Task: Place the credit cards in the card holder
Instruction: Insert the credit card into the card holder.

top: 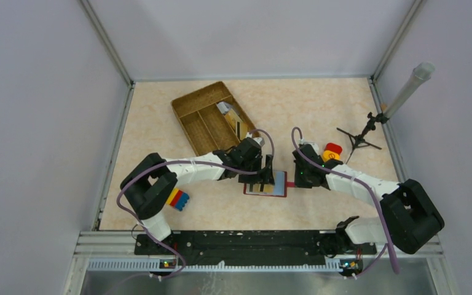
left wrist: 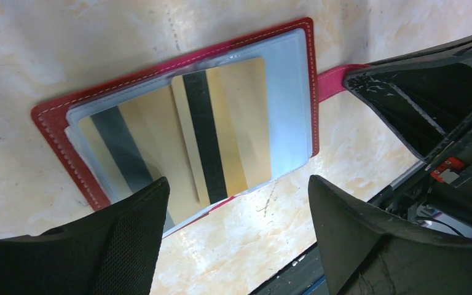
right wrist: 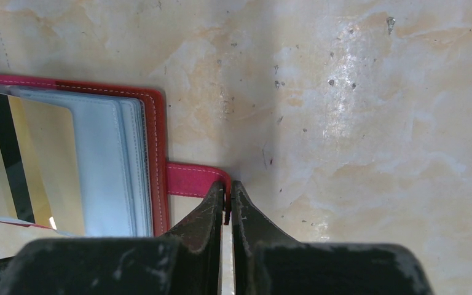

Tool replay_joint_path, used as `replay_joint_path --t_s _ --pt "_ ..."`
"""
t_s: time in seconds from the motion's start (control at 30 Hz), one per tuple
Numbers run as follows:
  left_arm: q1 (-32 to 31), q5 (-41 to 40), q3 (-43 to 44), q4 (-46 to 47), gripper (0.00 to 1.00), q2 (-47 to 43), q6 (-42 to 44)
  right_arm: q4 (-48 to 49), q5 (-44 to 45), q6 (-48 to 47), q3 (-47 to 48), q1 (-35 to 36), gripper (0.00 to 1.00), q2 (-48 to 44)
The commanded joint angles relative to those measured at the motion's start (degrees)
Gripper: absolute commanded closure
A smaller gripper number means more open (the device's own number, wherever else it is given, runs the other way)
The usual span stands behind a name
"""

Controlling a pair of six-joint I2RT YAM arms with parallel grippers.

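The card holder (left wrist: pixel 295 80) is red with clear sleeves and lies open on the table; it also shows in the top view (top: pixel 278 184). Two tan-yellow credit cards with dark stripes (left wrist: pixel 224 123) lie at its sleeves; whether they are fully inside I cannot tell. My left gripper (left wrist: pixel 236 206) is open and empty, just above the holder's near edge (top: pixel 262 177). My right gripper (right wrist: pixel 228 198) is shut on the holder's pink-red strap (right wrist: pixel 190 179), at the holder's right side (top: pixel 294 178). More cards (top: pixel 234 117) lie in the wooden tray.
A wooden divided tray (top: pixel 196 117) stands at the back left. A yellow-red-blue toy block (top: pixel 177 200) lies by the left arm. A red and yellow object (top: pixel 332 151) and a small tripod (top: pixel 359 138) with a grey tube stand at the right.
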Motion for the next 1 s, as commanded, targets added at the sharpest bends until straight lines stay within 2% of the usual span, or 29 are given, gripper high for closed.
replay_joint_path --t_s 0.0,0.23,0.97 --pt "0.16 3.59 -0.52 4.21 0.18 1.76 0.24 -0.16 1.32 -0.43 -0.31 -0.25 1.0 -1.27" --pt "0.18 7.28 0.15 6.24 0.22 4.84 -0.03 -0.06 1.0 -0.42 -0.35 -0.25 1.0 -1.29" --pt "-0.06 10.51 3.24 11.87 0.21 7.87 0.11 0.09 0.8 -0.1 -1.01 -0.26 1.0 -1.5"
